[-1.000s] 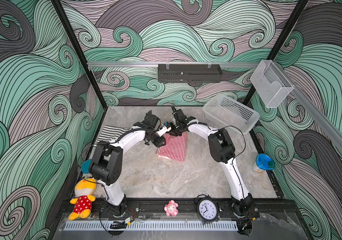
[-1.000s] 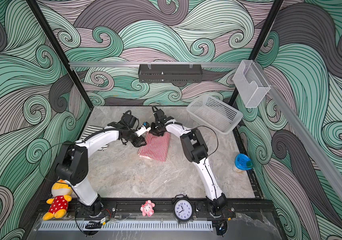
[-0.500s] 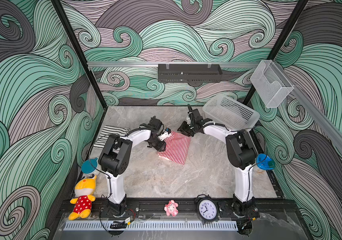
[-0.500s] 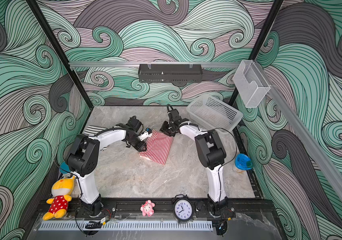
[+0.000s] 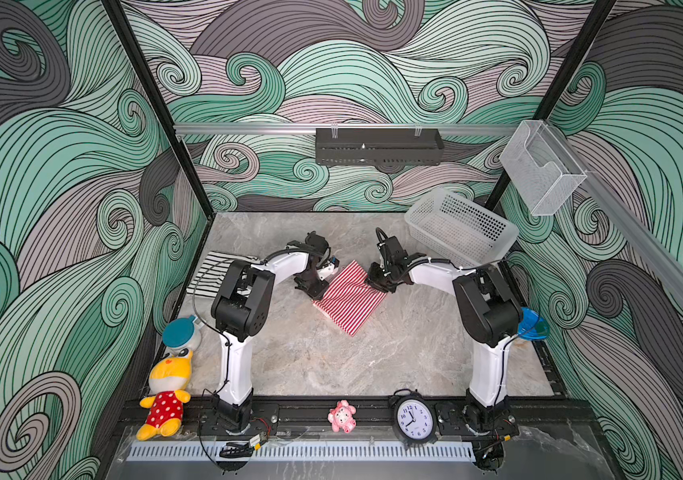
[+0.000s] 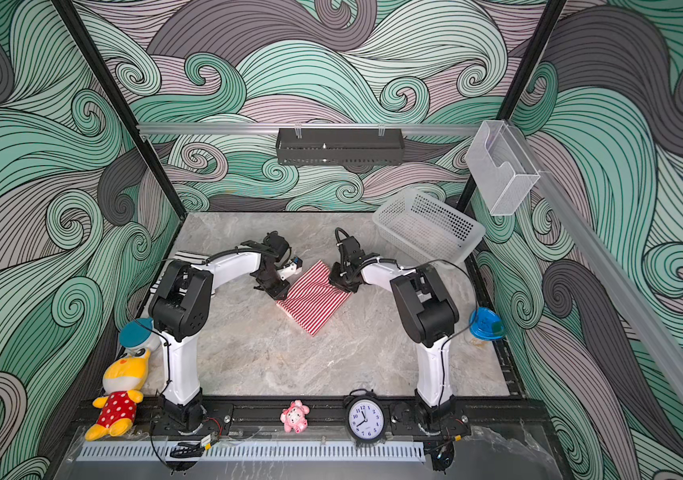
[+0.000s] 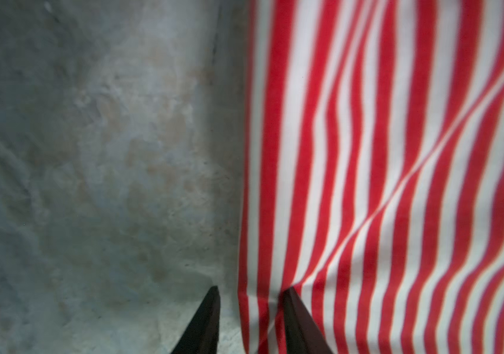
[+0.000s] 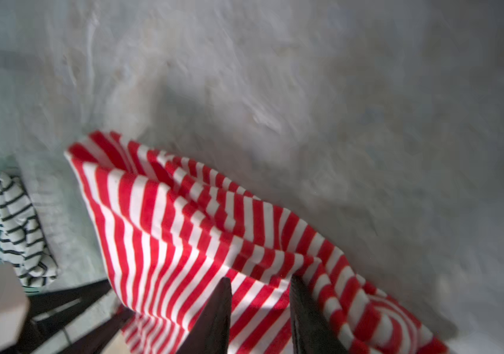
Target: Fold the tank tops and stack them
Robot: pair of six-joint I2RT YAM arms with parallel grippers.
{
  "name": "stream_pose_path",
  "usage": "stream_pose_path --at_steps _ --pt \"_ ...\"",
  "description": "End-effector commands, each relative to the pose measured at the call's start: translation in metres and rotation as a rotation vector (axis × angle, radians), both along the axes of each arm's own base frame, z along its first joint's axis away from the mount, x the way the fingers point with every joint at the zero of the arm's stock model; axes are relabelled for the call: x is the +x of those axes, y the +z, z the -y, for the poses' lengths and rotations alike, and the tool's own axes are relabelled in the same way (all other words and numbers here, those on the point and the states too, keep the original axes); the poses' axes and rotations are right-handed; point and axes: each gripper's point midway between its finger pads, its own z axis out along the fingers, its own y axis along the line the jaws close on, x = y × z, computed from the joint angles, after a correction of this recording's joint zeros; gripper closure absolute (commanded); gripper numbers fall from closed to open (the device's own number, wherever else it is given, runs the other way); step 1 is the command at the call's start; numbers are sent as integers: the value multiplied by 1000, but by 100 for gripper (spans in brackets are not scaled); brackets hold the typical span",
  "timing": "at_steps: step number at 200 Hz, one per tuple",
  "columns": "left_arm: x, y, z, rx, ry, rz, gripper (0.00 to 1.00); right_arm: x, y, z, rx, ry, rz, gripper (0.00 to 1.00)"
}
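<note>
red-and-white tank top (image 5: 350, 300) folded, diamond-set on table, rumpled, both claws part open at edges

one tank top (image 5: 350, 300) lies mid-table, the other tank top (image 5: 210, 277) left, basket (image 5: 460, 228) behind right.

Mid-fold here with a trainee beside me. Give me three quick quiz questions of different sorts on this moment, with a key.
1. True or false: the red-and-white tank top lies inside the white basket.
2. Which garment lies near the left wall? A) black-and-white tank top B) a red towel C) a blue sock
3. Fill in: the left gripper straddles the red top's ____.

Key: 1 false, it lies on the table, with the right gripper around it too; 2 A; 3 edge.
</note>
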Motion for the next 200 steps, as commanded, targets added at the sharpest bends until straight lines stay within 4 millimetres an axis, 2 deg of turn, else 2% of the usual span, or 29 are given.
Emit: stream_pose_path --at_steps 1,20,33,54,69,84,99,140,172,200 --pt "10 3 -15 107 -16 28 66 -35 -6 21 -93 -51 -25 65" --pt "26 29 -13 85 0 128 67 -54 3 21 -63 -72 -1 65" --pt "26 55 -3 6 -7 177 66 -59 16 16 -37 -66 37 65" --pt "7 87 22 -151 -56 170 65 -48 36 8 -1 -55 110 65" --pt "-14 93 38 -216 -86 118 64 -36 40 1 -7 -40 118 66" --pt "-38 87 49 -238 -121 55 65 -20 38 -8 16 -32 116 66" --pt "-58 73 54 -230 -158 15 64 -4 34 -18 53 -31 108 68" --pt "-103 36 53 -152 -225 -74 65 31 16 -18 58 -50 64 72" --pt "-119 17 42 -106 -235 -112 65 43 1 -5 38 -72 28 74" --pt "-114 -1 26 13 -232 -107 65 43 -6 7 18 -87 -1 74"
